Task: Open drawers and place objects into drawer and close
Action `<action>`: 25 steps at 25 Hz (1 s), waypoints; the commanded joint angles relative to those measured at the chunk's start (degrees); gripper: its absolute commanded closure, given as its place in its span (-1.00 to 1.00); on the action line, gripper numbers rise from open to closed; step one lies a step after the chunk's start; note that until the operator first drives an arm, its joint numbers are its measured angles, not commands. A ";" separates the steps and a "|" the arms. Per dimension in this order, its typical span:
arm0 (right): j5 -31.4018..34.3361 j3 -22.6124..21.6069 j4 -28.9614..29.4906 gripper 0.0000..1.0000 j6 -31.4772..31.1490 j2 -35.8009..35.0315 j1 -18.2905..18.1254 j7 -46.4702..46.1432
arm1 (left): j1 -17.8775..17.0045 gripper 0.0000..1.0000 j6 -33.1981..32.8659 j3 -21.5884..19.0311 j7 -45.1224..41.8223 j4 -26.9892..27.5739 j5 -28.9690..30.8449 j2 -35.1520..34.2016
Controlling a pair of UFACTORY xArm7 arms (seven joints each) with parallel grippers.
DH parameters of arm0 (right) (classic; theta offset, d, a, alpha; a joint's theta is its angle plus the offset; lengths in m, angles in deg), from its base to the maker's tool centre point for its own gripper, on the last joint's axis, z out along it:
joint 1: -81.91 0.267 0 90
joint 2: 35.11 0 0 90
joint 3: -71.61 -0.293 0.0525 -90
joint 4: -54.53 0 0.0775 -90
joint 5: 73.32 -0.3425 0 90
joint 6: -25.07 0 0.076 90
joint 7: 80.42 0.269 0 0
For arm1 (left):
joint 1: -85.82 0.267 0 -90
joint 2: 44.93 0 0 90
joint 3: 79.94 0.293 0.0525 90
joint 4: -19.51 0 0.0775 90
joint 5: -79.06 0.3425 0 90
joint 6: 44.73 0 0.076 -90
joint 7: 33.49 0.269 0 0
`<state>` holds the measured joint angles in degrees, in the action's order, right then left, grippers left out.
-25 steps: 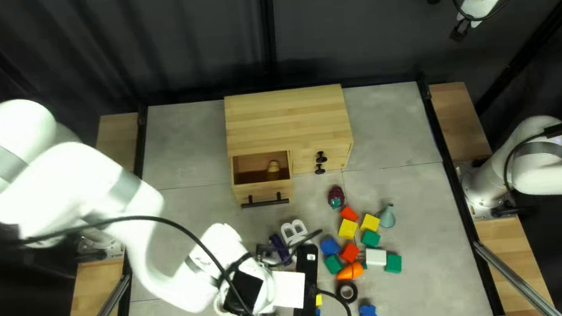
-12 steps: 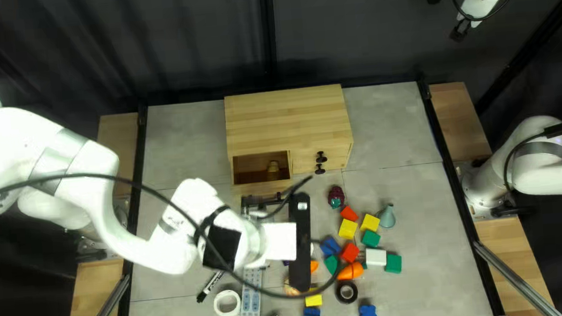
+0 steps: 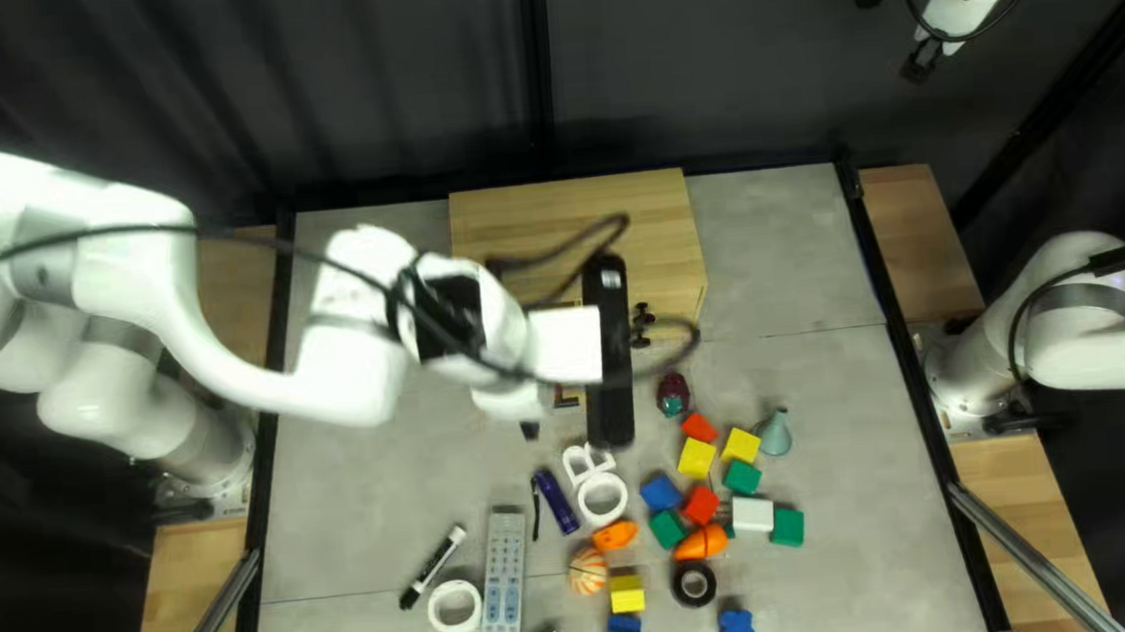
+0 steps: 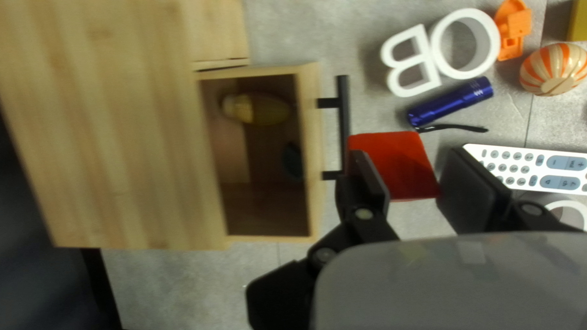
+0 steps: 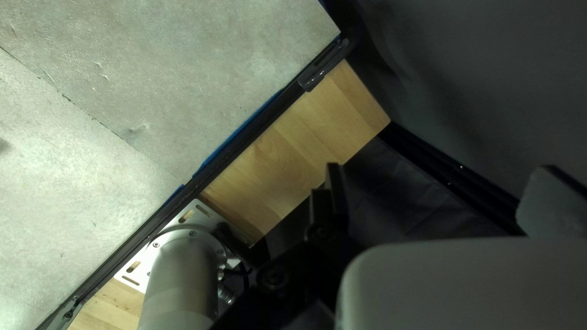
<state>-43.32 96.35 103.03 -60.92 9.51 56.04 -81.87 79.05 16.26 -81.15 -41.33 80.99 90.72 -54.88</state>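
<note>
1. My left gripper [image 3: 530, 430] has its two fingers [image 4: 474, 189] squeezed on a red block [image 4: 397, 165], one on each side.
2. The red block is just beside one end of the black handle [image 4: 343, 122], at the front of the drawer [image 4: 312, 153].
3. The drawer is open. It holds a yellow thing [image 4: 263, 110] and a small dark thing [image 4: 292, 162]. I cannot tell what they are.
4. The drawer is part of a wooden cabinet [image 3: 568, 209], which has two black knobs [image 3: 643, 312] too.
5. My right gripper [image 3: 920, 66] is up high, at the top right of the top left view. Its fingers [image 5: 331, 195] are wide apart with nothing in them.
6. The right wrist view shows a round arm base [image 5: 183, 275] and a strip of wood [image 5: 275, 159] by the counter [image 5: 153, 67].
7. On the counter, past the handle, I see a white B [image 4: 430, 61] touching a white O [image 4: 489, 46], with a blue torch [image 4: 449, 102] near them.
8. In the top left view, a remote [image 3: 503, 582] lies between a pen [image 3: 435, 563] and a striped ball [image 3: 587, 570]. An orange toy [image 3: 615, 535] is near the ball.
9. To the right of these is a bunch of colored blocks [image 3: 697, 458], with a green cone [image 3: 775, 436] beside it. A black ring [image 3: 679, 585] sits just below an orange carrot shape [image 3: 700, 545].
</note>
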 commanded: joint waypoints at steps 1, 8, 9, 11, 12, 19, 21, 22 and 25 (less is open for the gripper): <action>0.00 0.00 0.00 -1.00 0.00 0.00 0.00 0.00 | 0.60 1.00 -0.33 1.00 1.65 1.23 -0.55 1.09; 0.00 0.00 0.00 -1.00 0.00 0.00 0.00 0.00 | 2.12 1.00 -1.23 2.83 3.79 1.79 -0.11 2.73; 0.00 0.00 0.00 -1.00 0.00 0.00 0.00 0.00 | 2.23 1.00 -1.39 2.94 3.78 1.54 -0.04 2.70; 0.00 0.00 0.00 -1.00 0.00 0.00 0.00 0.00 | 2.79 1.00 -2.92 3.57 3.75 -0.78 0.06 2.00; 0.00 0.00 0.00 -1.00 0.00 0.00 0.00 0.00 | 2.88 1.00 -3.23 3.67 3.67 -1.21 0.02 1.88; 0.00 0.00 0.00 -1.00 0.00 0.00 0.00 0.00 | 3.70 0.95 -6.72 4.44 1.93 -6.22 -0.13 1.05; 0.00 0.00 0.00 -1.00 0.00 0.00 0.00 0.00 | 4.07 0.81 -6.99 4.70 1.29 -7.18 0.13 1.04; 0.00 0.00 0.00 -1.00 0.00 0.00 0.00 0.00 | 4.23 0.77 -7.04 4.81 1.03 -7.52 0.26 1.00; 0.00 0.00 0.00 -1.00 0.00 0.00 0.00 0.00 | 4.89 0.65 -7.56 5.30 0.20 -8.78 0.78 0.84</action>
<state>-43.32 96.35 103.03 -60.92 9.51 56.04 -81.87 83.48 9.07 -76.17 -40.45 73.12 91.10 -53.88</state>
